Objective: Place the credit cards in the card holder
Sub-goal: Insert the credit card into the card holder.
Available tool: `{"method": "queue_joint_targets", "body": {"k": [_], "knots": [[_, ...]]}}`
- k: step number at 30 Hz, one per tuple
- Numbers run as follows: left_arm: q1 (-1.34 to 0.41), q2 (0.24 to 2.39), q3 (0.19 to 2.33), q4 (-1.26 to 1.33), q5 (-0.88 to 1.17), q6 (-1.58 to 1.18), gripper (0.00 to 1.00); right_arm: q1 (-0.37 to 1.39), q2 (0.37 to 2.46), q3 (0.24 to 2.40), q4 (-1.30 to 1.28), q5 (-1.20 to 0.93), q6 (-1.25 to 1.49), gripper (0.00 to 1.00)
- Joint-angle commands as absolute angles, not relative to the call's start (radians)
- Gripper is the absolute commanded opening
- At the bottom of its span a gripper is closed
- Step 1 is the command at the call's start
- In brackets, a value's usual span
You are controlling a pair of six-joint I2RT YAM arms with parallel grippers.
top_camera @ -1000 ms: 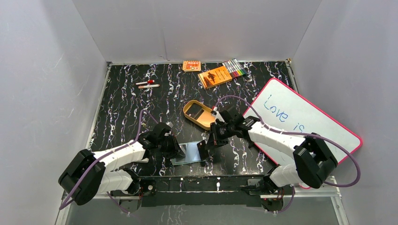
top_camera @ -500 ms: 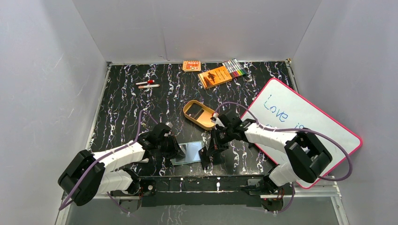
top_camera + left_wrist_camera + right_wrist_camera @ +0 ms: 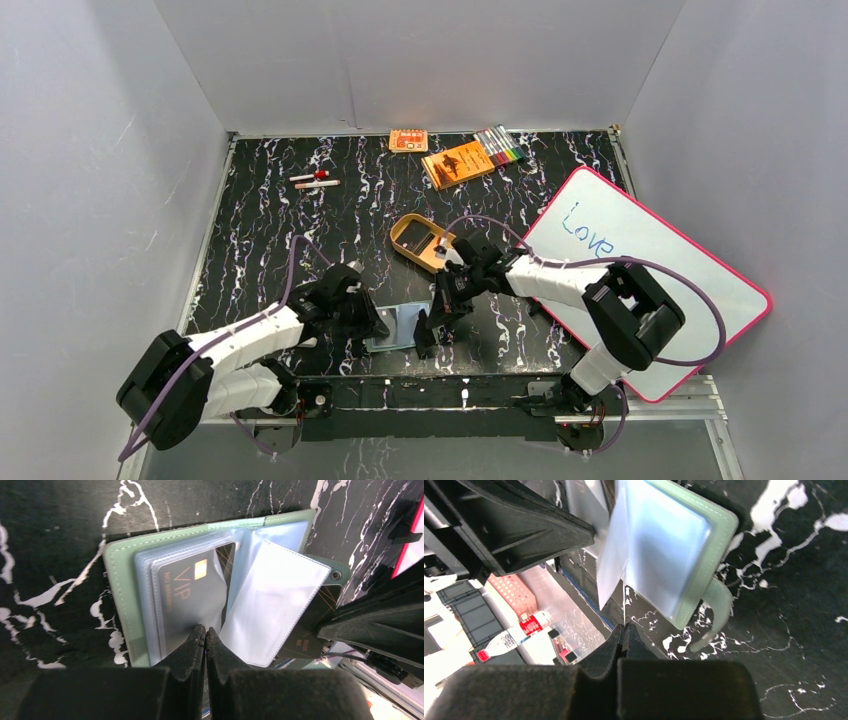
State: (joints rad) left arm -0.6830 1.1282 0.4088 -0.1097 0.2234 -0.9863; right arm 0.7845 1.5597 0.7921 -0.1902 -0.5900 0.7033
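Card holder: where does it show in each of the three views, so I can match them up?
Top external: the card holder lies open, low centre of the picture.
Left wrist: the card holder fills the middle, green cover at left, a clear sleeve lifted at right.
Right wrist: the card holder sits upper middle, its snap tab curling down at right.
Shared landmark: the black, white-veined tabletop beneath it.

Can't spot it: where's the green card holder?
Overhead view: the card holder lies open at the near edge of the table, between the left arm and right arm.
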Motion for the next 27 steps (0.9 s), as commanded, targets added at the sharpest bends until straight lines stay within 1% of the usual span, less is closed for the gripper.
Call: {"method": "queue_joint_targets", "body": {"k": [1, 8, 13, 19, 27], "knots": [[-0.682, 1.075, 0.435, -0.225, 0.172, -0.956, 0.03, 0.794, 1.565, 0.844, -0.143, -0.62, 0.702, 0.0], [-0.683, 1.076, 0.45, -0.228, 0.189, -0.942, 0.06, 0.812, 1.593, 0.877, -0.129, -0.622, 0.703, 0.0], [-0.682, 1.039, 0.455, -0.231, 0.185, -0.941, 0.08, 0.835, 1.632, 0.922, -0.122, -0.626, 0.698, 0.0], [-0.683, 0.972, 0.485, -0.321, 0.118, -0.94, 0.08, 0.855, 1.697, 0.959, -0.107, -0.628, 0.698, 0.0], [-0.682, 0.831, 0.536, -0.431, -0.016, -0.955, 0.08, 0.862, 1.751, 0.964, -0.093, -0.625, 0.703, 0.0]]}}
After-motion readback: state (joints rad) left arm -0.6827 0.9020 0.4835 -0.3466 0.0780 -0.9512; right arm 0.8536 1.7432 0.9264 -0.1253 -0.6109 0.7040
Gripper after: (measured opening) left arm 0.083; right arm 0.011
